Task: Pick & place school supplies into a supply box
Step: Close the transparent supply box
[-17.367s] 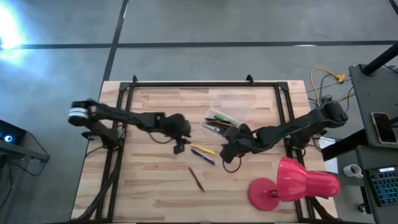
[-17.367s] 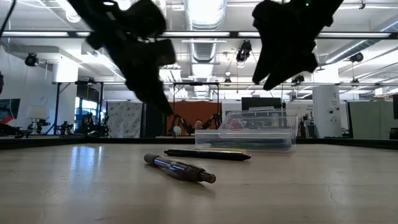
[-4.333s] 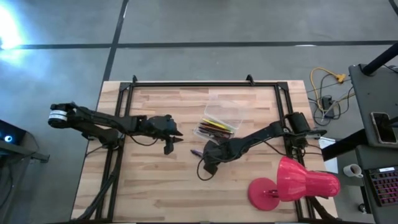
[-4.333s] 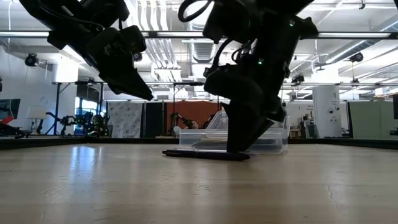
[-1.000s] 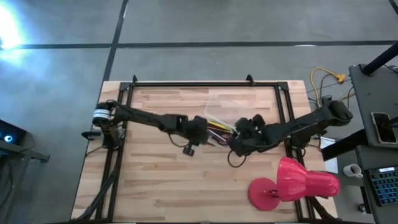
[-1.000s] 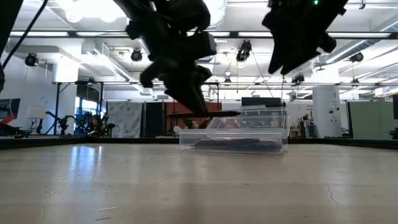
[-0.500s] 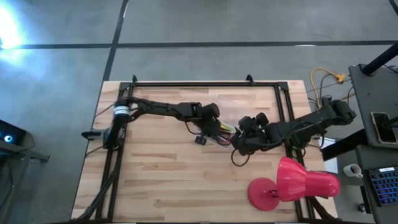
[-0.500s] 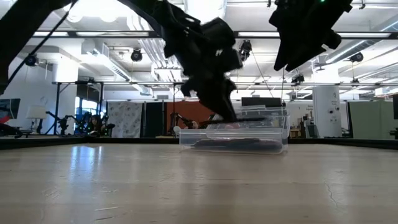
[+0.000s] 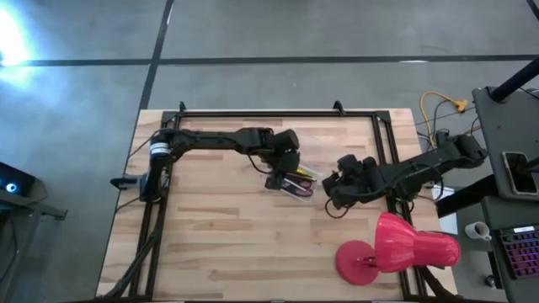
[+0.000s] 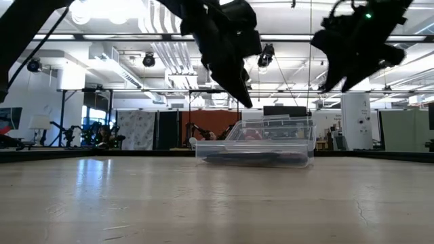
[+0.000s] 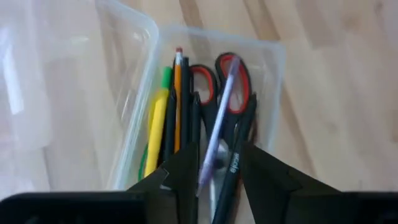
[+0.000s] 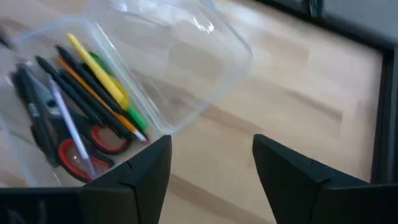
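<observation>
one supply box (image 11: 261, 93), one scissors (image 11: 214, 78), several pens, left end effector (image 11: 214, 171) parted, empty

floor (image 9: 76, 101): grey concrete around your table, dark seam lines
ceiling (image 10: 122, 47): exposed ducts, bright strip lights
glare (image 9: 8, 38): at your 10 o'clock

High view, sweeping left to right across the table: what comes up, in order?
Left gripper over the near end of the supply box → right gripper, empty, beside the box → pink-red lamp at the table's right corner.
</observation>
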`<move>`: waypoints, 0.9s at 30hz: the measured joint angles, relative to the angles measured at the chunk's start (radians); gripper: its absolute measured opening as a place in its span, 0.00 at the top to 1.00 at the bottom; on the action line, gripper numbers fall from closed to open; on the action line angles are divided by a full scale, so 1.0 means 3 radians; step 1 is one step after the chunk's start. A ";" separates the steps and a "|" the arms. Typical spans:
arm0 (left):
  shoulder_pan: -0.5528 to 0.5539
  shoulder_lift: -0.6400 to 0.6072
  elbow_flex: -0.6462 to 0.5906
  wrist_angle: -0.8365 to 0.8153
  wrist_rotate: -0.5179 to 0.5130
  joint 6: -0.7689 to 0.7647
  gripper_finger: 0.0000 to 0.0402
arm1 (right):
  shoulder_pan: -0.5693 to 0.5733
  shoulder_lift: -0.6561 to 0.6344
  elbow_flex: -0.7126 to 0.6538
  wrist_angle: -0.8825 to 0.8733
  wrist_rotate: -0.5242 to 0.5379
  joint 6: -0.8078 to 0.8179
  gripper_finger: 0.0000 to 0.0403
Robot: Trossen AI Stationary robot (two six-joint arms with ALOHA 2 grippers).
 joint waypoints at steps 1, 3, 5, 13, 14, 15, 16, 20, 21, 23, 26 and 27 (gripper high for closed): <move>-0.0015 -0.0026 0.0009 -0.0038 0.0001 -0.0046 0.74 | 0.0000 -0.0047 -0.0064 -0.0013 -0.0043 0.0078 0.47; -0.0057 -0.0055 -0.0017 -0.0069 0.0001 -0.0094 0.74 | -0.0006 -0.0152 -0.0203 0.0000 -0.0125 0.0268 0.49; -0.0101 -0.0077 -0.0088 -0.0060 0.0000 -0.0100 0.74 | -0.0040 -0.0264 -0.0392 -0.0042 -0.0225 0.0563 0.52; -0.0202 -0.0085 -0.0350 -0.0039 -0.0003 -0.0238 0.74 | -0.0222 -0.0939 -0.1175 -0.0017 -0.0273 0.2418 0.66; -0.0213 -0.0085 -0.0368 -0.0039 -0.0002 -0.0275 0.74 | -0.0267 -0.1003 -0.1195 0.0045 -0.0197 0.2437 0.68; -0.0218 -0.0085 -0.0382 -0.0035 -0.0003 -0.0308 0.74 | -0.0322 -0.1070 -0.1217 0.0073 -0.0177 0.2424 0.70; -0.0225 -0.0085 -0.0399 -0.0029 -0.0001 -0.0328 0.74 | -0.0412 -0.1103 -0.1235 0.0084 -0.0173 0.2383 0.72; -0.0263 -0.0097 -0.0460 -0.0031 -0.0004 -0.0384 0.74 | -0.0820 -0.1151 -0.1308 0.0350 -0.0276 0.2055 0.80; -0.0269 -0.0116 -0.0480 -0.0030 -0.0020 -0.0399 0.74 | -0.0916 -0.1152 -0.1308 0.0468 -0.0324 0.1936 0.81; -0.0286 -0.0151 -0.0513 -0.0029 -0.0052 -0.0459 0.74 | -0.1078 -0.1138 -0.1307 0.0778 -0.0384 0.1657 0.84; -0.0307 -0.0216 -0.0583 -0.0031 -0.0066 -0.0544 0.74 | -0.1262 -0.1062 -0.1307 0.1143 -0.0391 0.1400 0.85; -0.0309 -0.0236 -0.0606 -0.0030 -0.0065 -0.0557 0.74 | -0.1333 -0.1025 -0.1307 0.1152 -0.0395 0.1408 0.85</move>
